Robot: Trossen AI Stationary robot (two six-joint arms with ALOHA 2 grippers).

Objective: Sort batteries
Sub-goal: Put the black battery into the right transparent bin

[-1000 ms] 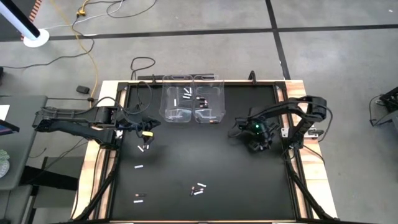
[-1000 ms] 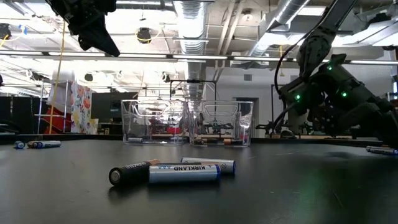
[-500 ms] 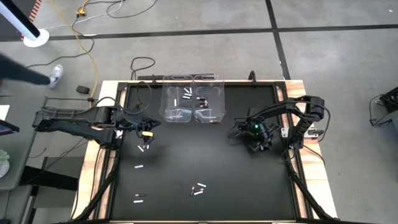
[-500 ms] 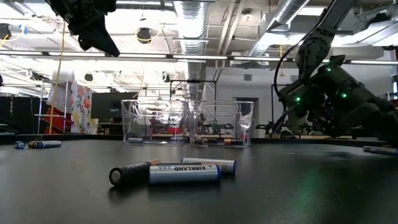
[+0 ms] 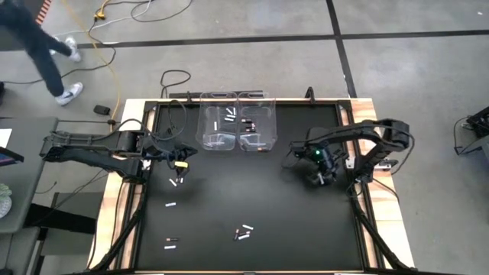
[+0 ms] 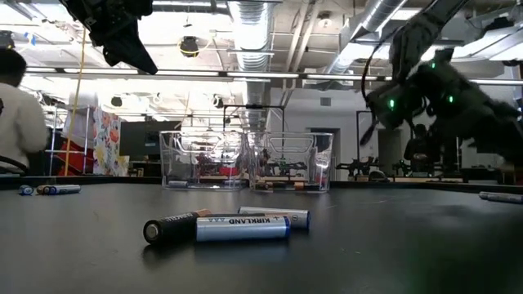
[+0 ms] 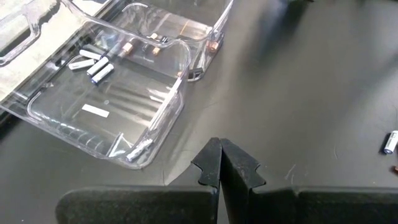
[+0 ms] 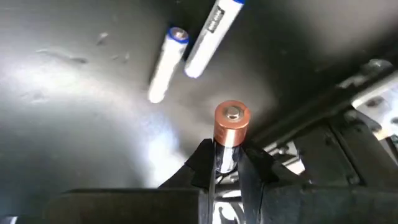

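Hiding its lower body, right fingers (image 8: 224, 163) pinch copper-topped battery (image 8: 231, 124).

You see table (image 5: 252, 191) from straight above in high view. Low view sits at tabletop, looks level. Both share clear bins (image 5: 235, 122). Wrist views look close, down.

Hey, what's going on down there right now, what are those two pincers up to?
Right pincer shut on a copper-tipped battery, just above the table's right side. Left pincer shut, empty, near the clear bins. Nothing in the way.
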